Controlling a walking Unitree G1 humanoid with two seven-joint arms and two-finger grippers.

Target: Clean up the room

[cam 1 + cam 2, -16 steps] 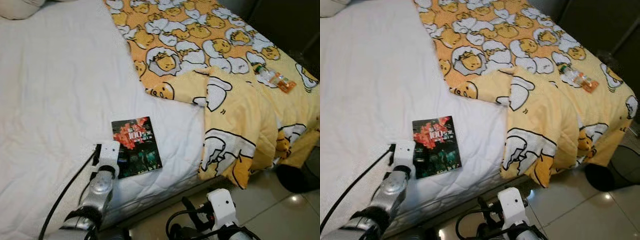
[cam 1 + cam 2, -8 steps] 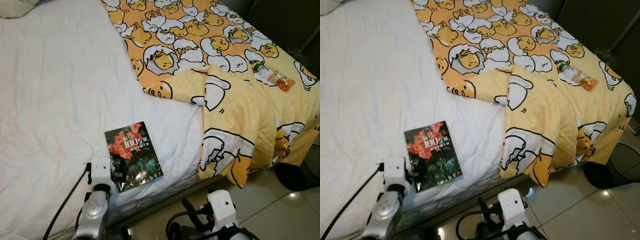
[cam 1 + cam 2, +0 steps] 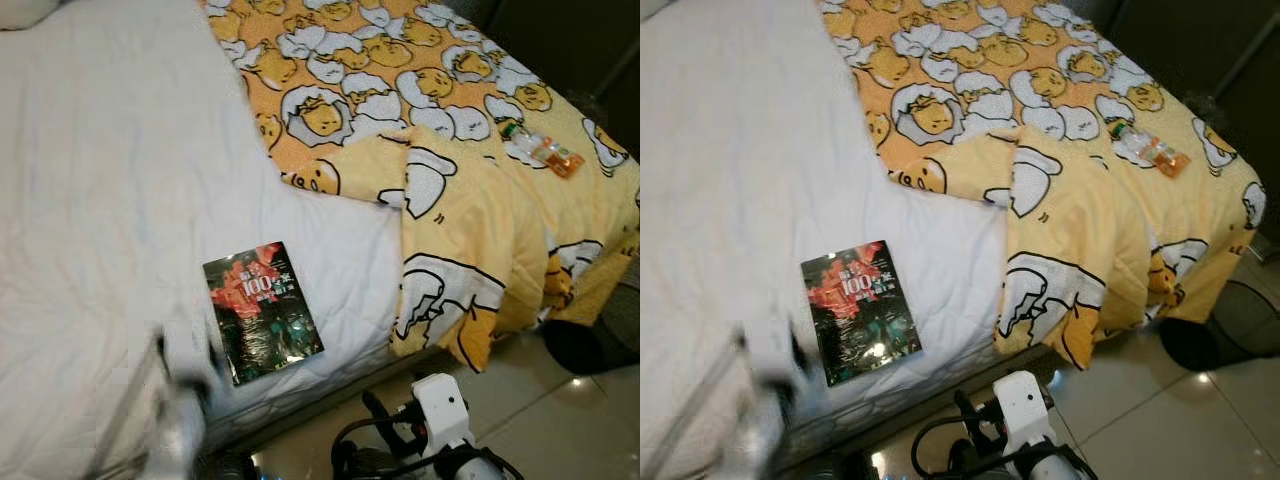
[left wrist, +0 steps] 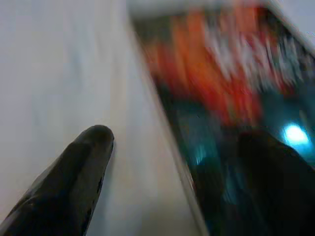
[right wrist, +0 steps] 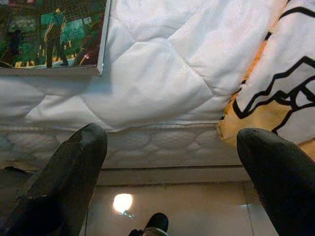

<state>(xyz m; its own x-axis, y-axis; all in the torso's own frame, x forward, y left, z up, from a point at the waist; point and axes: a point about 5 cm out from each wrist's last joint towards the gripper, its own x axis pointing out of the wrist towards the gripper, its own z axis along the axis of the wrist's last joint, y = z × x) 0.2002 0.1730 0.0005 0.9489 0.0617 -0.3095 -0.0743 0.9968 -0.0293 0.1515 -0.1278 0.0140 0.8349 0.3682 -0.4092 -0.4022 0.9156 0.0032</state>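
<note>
A dark book (image 3: 262, 310) with a red cover picture lies flat on the white mattress (image 3: 100, 200), close to its near edge. My left gripper (image 3: 190, 360) is a motion-blurred shape at the book's near left corner. In the left wrist view it (image 4: 177, 140) is open, with one finger (image 4: 83, 162) over the sheet and the other over the book (image 4: 221, 88). My right gripper (image 5: 172, 135) is open and low beside the bed, facing the side of the mattress (image 5: 162, 98). A plastic bottle (image 3: 540, 148) with an orange label lies on the yellow blanket (image 3: 450, 200).
The yellow cartoon-egg blanket is folded back and hangs over the bed's near right corner. A dark round object (image 3: 580, 345) sits on the glossy tiled floor (image 3: 520, 410) to the right of the bed.
My left arm has drawn back toward me along the book's left edge and is now blurred by motion. The book still lies on the bed. The right arm has stayed put.
</note>
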